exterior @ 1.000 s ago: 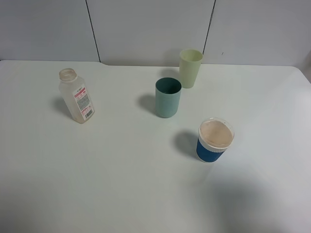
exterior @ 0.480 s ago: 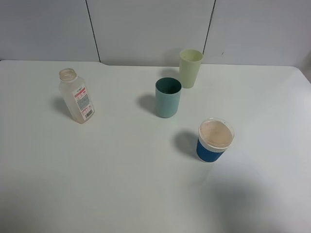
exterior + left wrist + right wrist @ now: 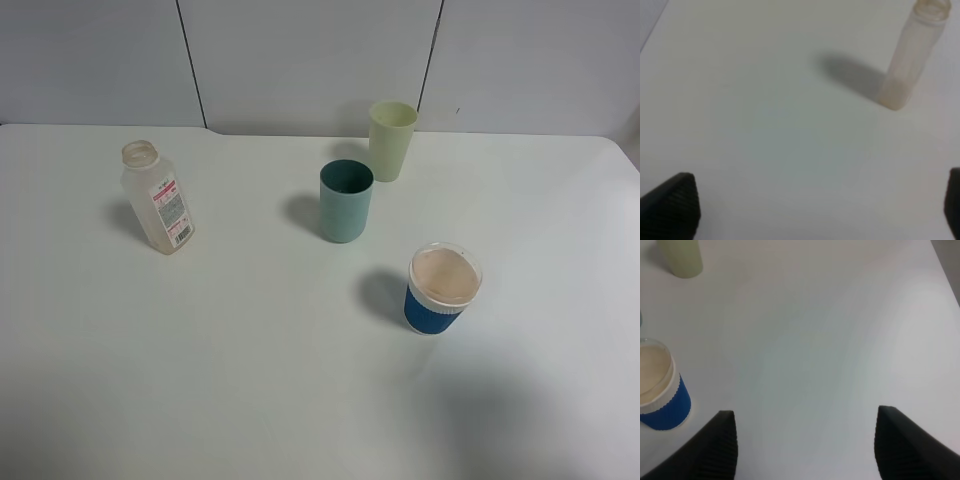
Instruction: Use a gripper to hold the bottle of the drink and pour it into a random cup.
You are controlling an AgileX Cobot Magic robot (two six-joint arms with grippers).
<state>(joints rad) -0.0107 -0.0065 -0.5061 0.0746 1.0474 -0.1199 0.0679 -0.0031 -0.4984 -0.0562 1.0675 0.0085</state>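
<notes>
Standing upright at the upper left of the exterior high frame, the bottle of the drink has its long axis vertical and its open neck up, so you approach it from the side, not from above. In the left wrist view the bottle sits at the upper right, ahead of the left gripper and off to one side, well apart from it. That gripper is spread wide and empty; you see only the tips of its fingers at the lower corners of that frame. The left arm is the nearer one: the right wrist view shows no bottle at all, only the blue-sleeved cup and the base of the pale yellow-green tumbler. The right gripper is also spread and holds nothing.

The teal cup stands near the middle of the table, to the right of the bottle and well apart from it.

Neither arm shows in the exterior high view. You cannot tell how much drink the translucent bottle holds, and its label faces away from the left wrist camera.
</notes>
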